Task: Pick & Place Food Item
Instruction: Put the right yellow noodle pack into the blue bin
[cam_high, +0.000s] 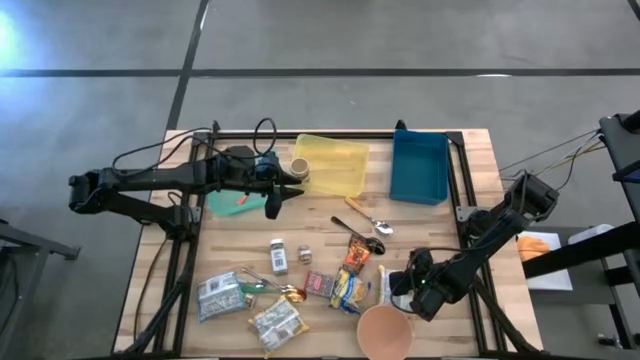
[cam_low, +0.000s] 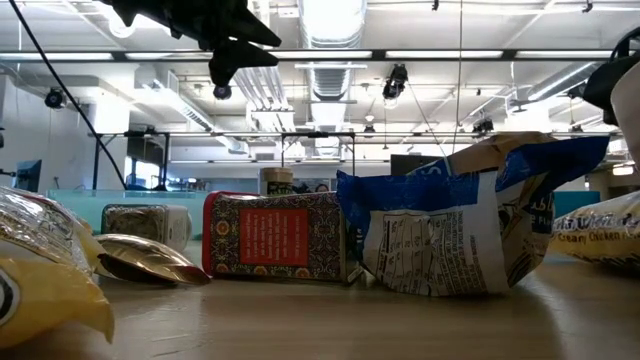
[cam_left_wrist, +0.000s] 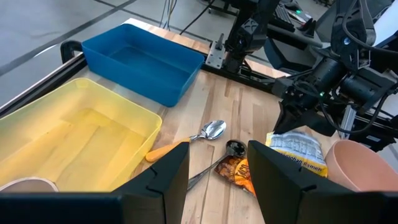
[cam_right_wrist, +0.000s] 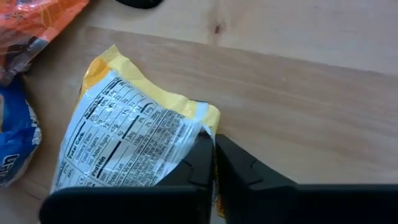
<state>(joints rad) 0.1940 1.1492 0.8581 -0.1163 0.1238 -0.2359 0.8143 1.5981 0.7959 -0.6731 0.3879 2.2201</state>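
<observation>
Beside the pink bowl (cam_high: 385, 332), right tool (cam_right_wrist: 213, 163) pinches yellow packet (cam_right_wrist: 124, 140).

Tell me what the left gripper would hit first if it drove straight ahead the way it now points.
Judging by its wrist view, the left gripper aims between the orange-handled spoon and the dark spoon. It would likely meet the bare wooden table near them first, though depth is unclear.

The yellow-and-white packet (cam_right_wrist: 124, 140) runs off the bottom of the right wrist view, and the dark fingers (cam_right_wrist: 199, 165) cover its edge. The pink bowl (cam_left_wrist: 364, 168) is cut by the left wrist frame. Labels on the small packets (cam_high: 278, 322) are way too tiny from above.
</observation>
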